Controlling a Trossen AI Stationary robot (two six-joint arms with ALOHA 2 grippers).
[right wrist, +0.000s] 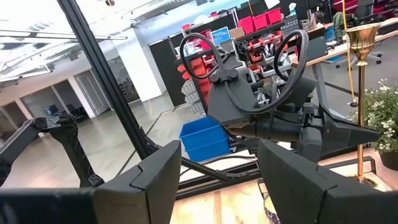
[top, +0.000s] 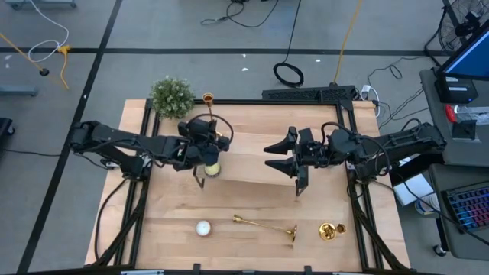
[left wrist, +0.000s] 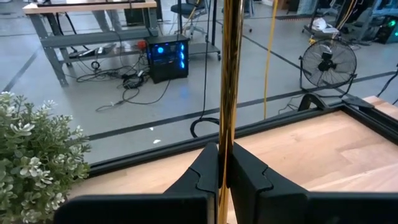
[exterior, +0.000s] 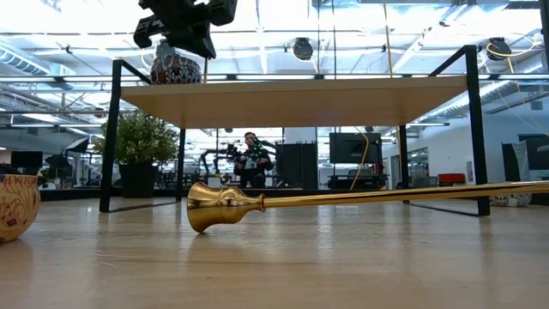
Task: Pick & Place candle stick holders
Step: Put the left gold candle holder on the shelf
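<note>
The left tool (left wrist: pixel 219 180) is clamped on the stem of one upright candlestick (left wrist: pixel 229 74) over the shelf (top: pixel 252 149), at its left side. A second candlestick (top: pixel 266 224) lies on its side on the near worktop (top: pixel 168 244), unpicked. A potted plant stands at the shelf's far left. The right tool (right wrist: pixel 217 180) hovers over the shelf's middle, fingers apart and empty. Judging by this, one is in hand and at least one is left.

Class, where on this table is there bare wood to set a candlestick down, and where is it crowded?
Free: the wood left of the white tealight. Crowded: the front strip, where the lying candlestick and gold piece sit, and mid-table under the left gripper and right gripper.
</note>
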